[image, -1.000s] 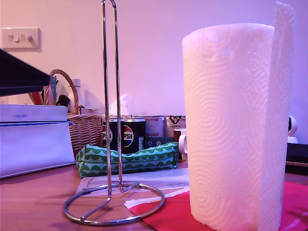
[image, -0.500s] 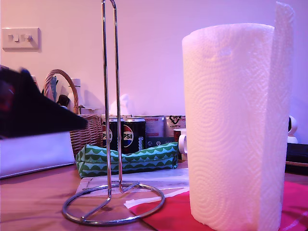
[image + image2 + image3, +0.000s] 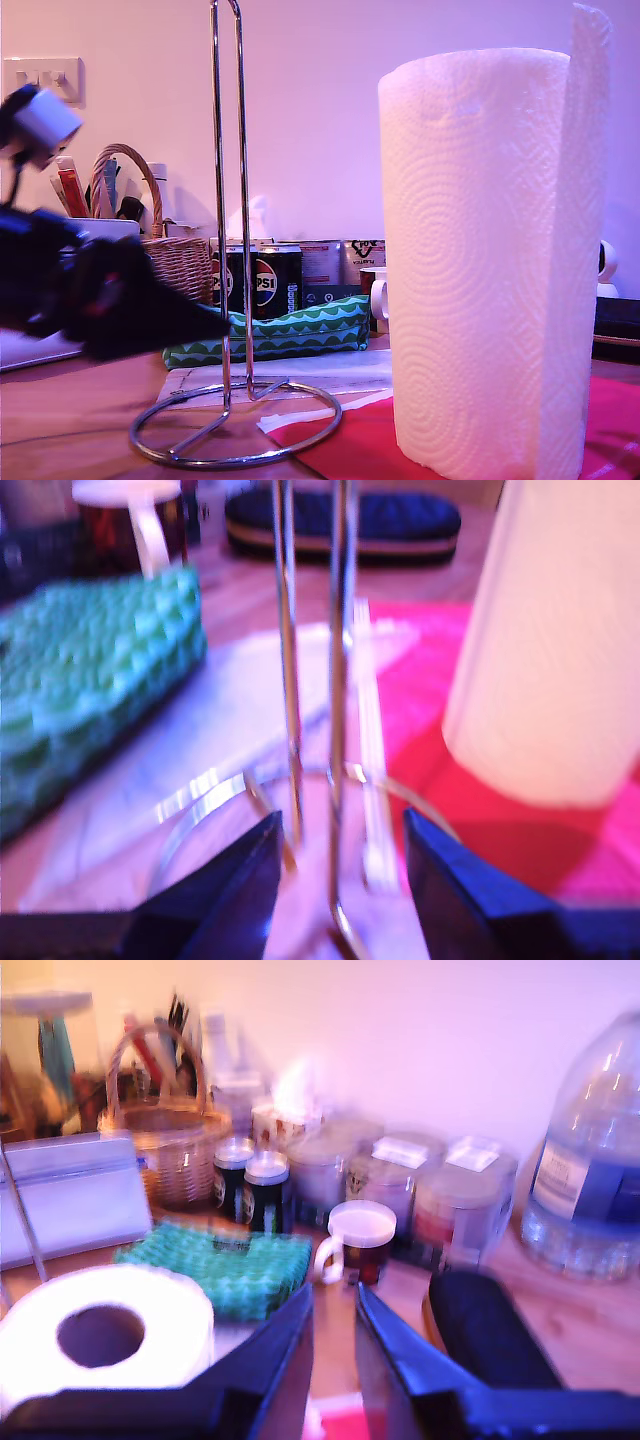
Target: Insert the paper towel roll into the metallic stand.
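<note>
The paper towel roll [image 3: 480, 270] stands upright on the exterior view's right, a loose sheet rising off its side. The metallic stand [image 3: 228, 200] stands beside it at centre-left, its ring base [image 3: 235, 440] on the table. My first gripper [image 3: 215, 322] reaches in from the exterior view's left, low by the upright rods. In the first wrist view it [image 3: 340, 820] is open, with the stand's rods [image 3: 290, 680] just ahead between its fingers and the roll [image 3: 560, 650] beyond. My second gripper [image 3: 334, 1295] is open above the roll [image 3: 100, 1345], looking down on its core hole.
A green patterned pouch [image 3: 290, 330] lies behind the stand, with Pepsi cans [image 3: 265, 280] and a wicker basket [image 3: 170, 260] further back. A red mat [image 3: 340, 445] lies under the roll. A mug [image 3: 360, 1240], a dark case [image 3: 490, 1340] and a large water bottle [image 3: 590, 1170] are nearby.
The first arm has come in from the exterior view's left and lower, its gripper tip now reaching the stand's rods. Roll and stand have not moved.
</note>
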